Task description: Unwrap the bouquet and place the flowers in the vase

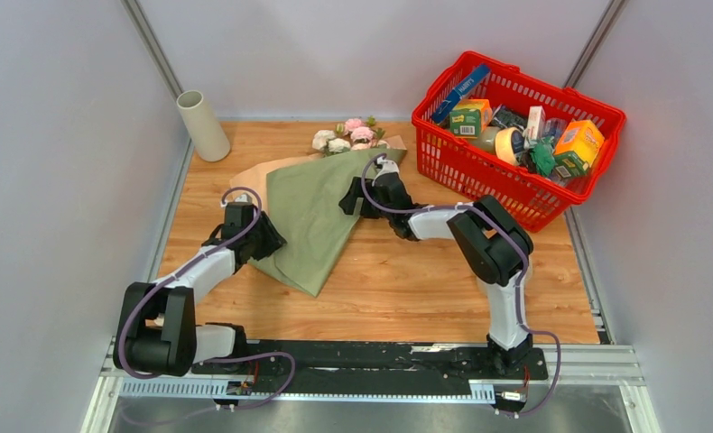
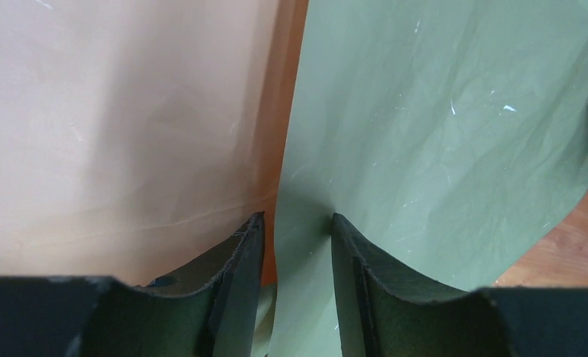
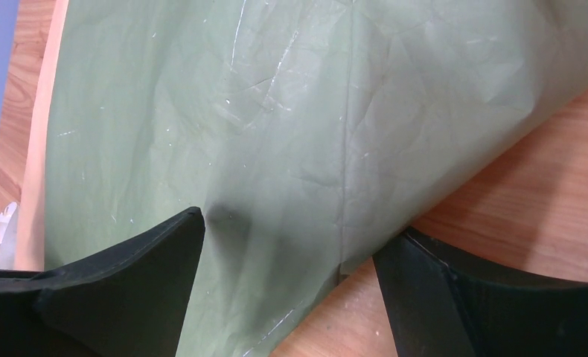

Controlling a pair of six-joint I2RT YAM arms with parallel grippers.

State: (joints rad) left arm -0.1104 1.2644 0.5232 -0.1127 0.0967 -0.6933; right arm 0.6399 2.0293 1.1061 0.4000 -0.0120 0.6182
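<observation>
The bouquet (image 1: 312, 212) lies on the wooden table as a long cone of sage-green paper, its peach side (image 2: 127, 126) showing along the left. The flowers (image 1: 348, 137), pink and cream roses, stick out at its far end. The vase (image 1: 203, 126), an off-white tube, stands upright at the back left. My left gripper (image 1: 272, 242) sits at the paper's left edge; in the left wrist view its jaws (image 2: 297, 217) stand partly apart with the green sheet's edge between them. My right gripper (image 1: 351, 200) is open wide, straddling the curled right edge of the paper (image 3: 276, 126).
A red shopping basket (image 1: 479, 171) full of groceries stands at the back right, close to the right arm. Grey walls close in the table on the left, back and right. Bare wood (image 3: 514, 178) shows to the right of the paper.
</observation>
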